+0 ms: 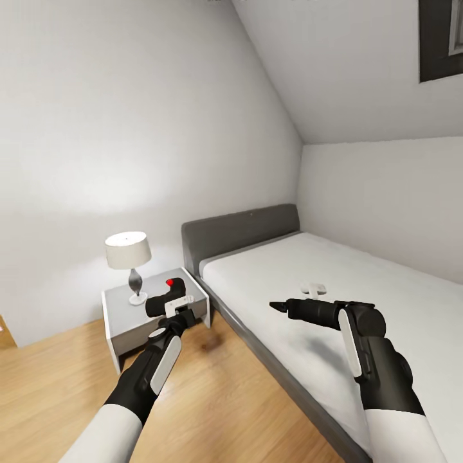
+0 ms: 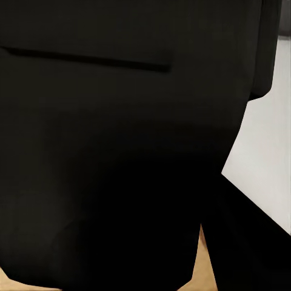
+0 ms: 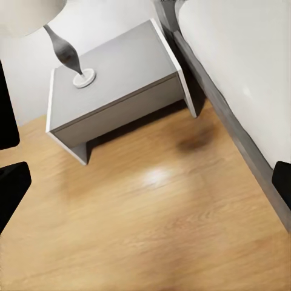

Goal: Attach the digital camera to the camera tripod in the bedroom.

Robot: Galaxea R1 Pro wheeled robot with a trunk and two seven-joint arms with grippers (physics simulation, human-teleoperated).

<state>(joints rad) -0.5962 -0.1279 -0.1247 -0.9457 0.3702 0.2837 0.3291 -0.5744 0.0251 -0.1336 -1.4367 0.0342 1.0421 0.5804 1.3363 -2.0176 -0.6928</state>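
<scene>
My left gripper [image 1: 175,308] is shut on the digital camera [image 1: 168,292], a small black box with a red dot on top. I hold it in the air in front of the nightstand. Up close, the camera's black body [image 2: 121,151] blocks nearly all of the left wrist view. My right gripper [image 1: 278,307] hovers open over the near edge of the bed [image 1: 360,276], holding nothing. One of its dark fingertips [image 3: 12,188] and the other sit far apart at the edges of the right wrist view. The camera tripod is out of view.
A grey nightstand [image 1: 125,321] with a white table lamp [image 1: 128,254] stands against the wall left of the grey-framed bed. Nothing lies on the mattress. Light wood floor [image 3: 151,212] runs between me and the nightstand [image 3: 115,73].
</scene>
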